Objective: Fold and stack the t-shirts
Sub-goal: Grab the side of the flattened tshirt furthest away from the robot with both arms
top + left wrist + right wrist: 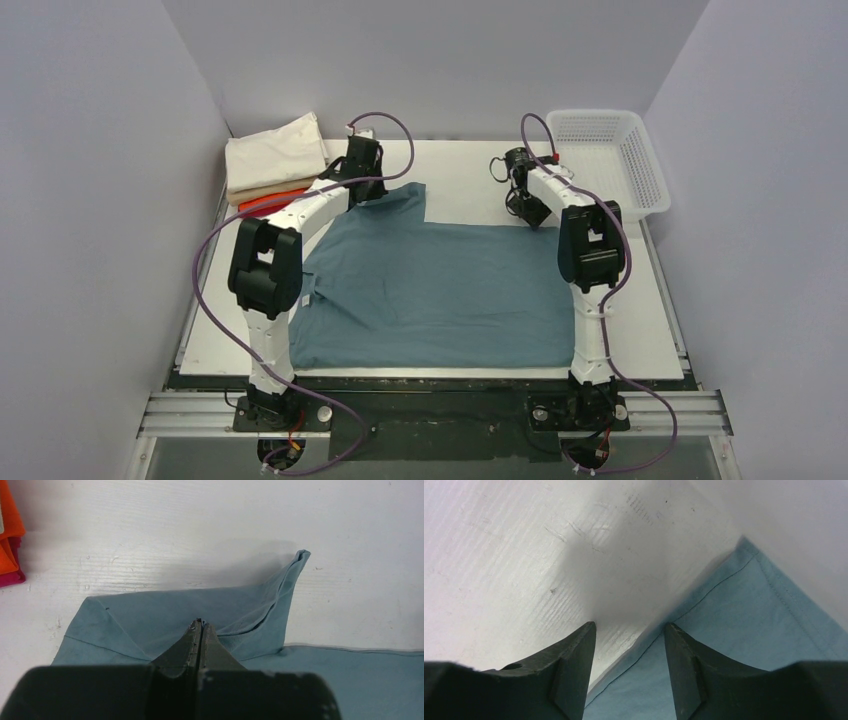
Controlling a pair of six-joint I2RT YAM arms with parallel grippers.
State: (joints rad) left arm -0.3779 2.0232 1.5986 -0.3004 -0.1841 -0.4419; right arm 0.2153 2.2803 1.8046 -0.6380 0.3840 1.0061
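Note:
The large teal-blue t-shirt lies spread flat on the white table. My left gripper is at its far left part, shut on a pinch of the cloth, which rises in a fold by the fingertips. My right gripper is open at the shirt's far right corner; its fingers straddle the shirt's edge, one over the table and one over the cloth. A stack of folded shirts sits at the far left: cream on top, tan, then orange and red.
A white plastic mesh basket stands at the far right corner of the table. Grey walls close in the table on the left, back and right. The bare white table shows beyond the shirt.

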